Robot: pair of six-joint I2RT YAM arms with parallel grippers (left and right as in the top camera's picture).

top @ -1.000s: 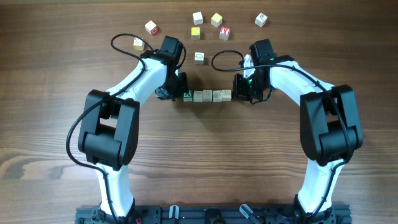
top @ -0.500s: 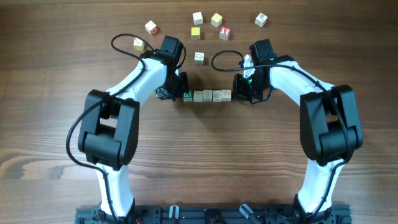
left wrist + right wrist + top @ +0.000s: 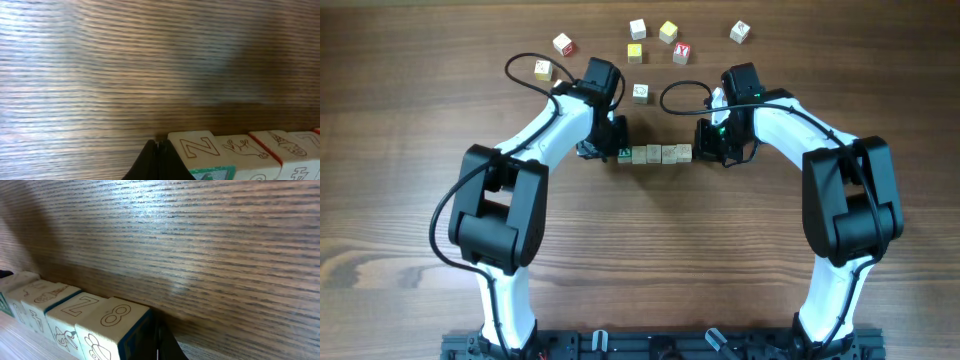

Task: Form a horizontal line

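We show the horizontal line (image 3: 655, 154) of letter cubes, with the left gripper (image 3: 611, 152) closed and empty at its green-faced end, and the right gripper (image 3: 704, 150) likewise closed at the other.

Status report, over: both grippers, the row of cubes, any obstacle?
Left gripper shut, at green end. Right gripper shut, at other end. Row of cubes straight, edge to edge. Loose cubes apart, nothing blocking.

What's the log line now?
left pincer: shut, at green end of horizontal line | right pincer: shut, at other end | line: straight, cubes edge to edge | loose cubes: scattered beyond
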